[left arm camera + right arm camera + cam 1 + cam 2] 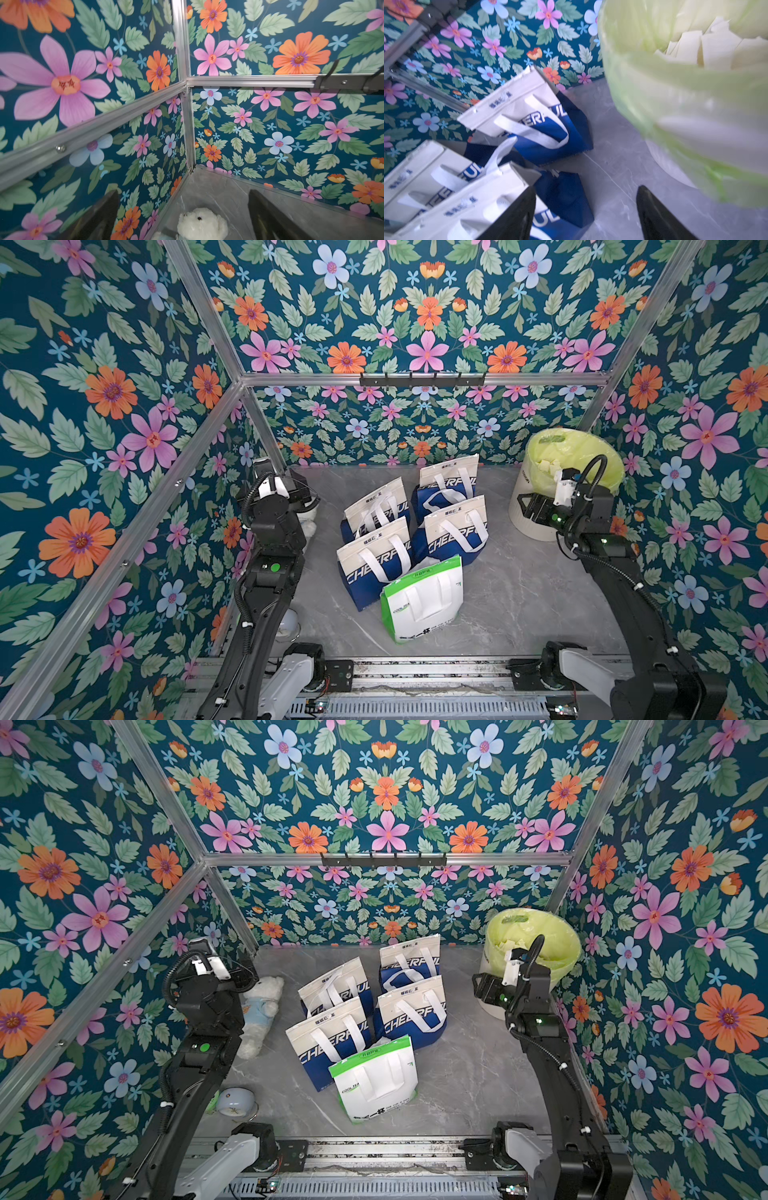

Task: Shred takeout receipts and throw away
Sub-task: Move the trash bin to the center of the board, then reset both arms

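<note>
Nearest me stands the green bag [422,599]; both my left gripper [184,193] and right gripper [587,188] gape wide, holding nothing, the right beside the far-right bin [536,531] of torn receipts [718,49].

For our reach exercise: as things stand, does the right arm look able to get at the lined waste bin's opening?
Probably yes: the right gripper, open and empty, hangs close beside the waste bin, and nothing stands between them.

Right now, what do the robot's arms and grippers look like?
The left arm and right arm are black with white base links, ribbed black cables looped at the wrists, white cable ties and small green lights. The fingers are black and tapered.
</note>
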You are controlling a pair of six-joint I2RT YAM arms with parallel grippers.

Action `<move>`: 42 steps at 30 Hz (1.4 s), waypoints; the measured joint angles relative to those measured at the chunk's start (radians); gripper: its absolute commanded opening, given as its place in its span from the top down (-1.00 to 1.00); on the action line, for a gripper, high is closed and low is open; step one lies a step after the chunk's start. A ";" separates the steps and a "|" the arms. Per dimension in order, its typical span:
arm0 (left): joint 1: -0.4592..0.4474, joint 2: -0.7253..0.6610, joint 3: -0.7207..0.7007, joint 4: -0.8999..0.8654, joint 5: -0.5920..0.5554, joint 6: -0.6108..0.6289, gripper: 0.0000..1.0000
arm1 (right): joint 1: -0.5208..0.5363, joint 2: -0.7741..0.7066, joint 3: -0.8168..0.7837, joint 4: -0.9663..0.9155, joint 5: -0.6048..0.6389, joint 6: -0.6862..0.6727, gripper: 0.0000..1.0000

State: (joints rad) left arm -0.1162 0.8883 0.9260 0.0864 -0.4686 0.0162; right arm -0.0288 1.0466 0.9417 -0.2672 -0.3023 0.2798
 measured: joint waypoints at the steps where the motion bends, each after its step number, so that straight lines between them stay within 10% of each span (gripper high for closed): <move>1: 0.011 -0.013 -0.029 -0.002 0.013 -0.036 -0.97 | 0.016 -0.022 -0.038 0.010 0.018 -0.017 -0.58; 9: 0.068 -0.096 -0.369 0.083 0.158 -0.204 -0.98 | 0.095 -0.176 -0.429 0.271 0.259 -0.155 -0.98; 21: 0.069 -0.035 -0.749 0.381 0.154 -0.178 -0.98 | 0.099 0.220 -0.526 0.684 0.423 -0.173 -0.98; 42: 0.069 0.407 -0.775 0.927 0.181 -0.091 -0.94 | 0.017 0.401 -0.665 1.120 0.407 -0.232 -0.98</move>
State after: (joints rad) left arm -0.0475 1.2957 0.1513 1.0134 -0.2874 -0.0750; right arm -0.0116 1.4471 0.2768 0.8532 0.1047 0.0479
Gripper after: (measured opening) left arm 0.976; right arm 0.992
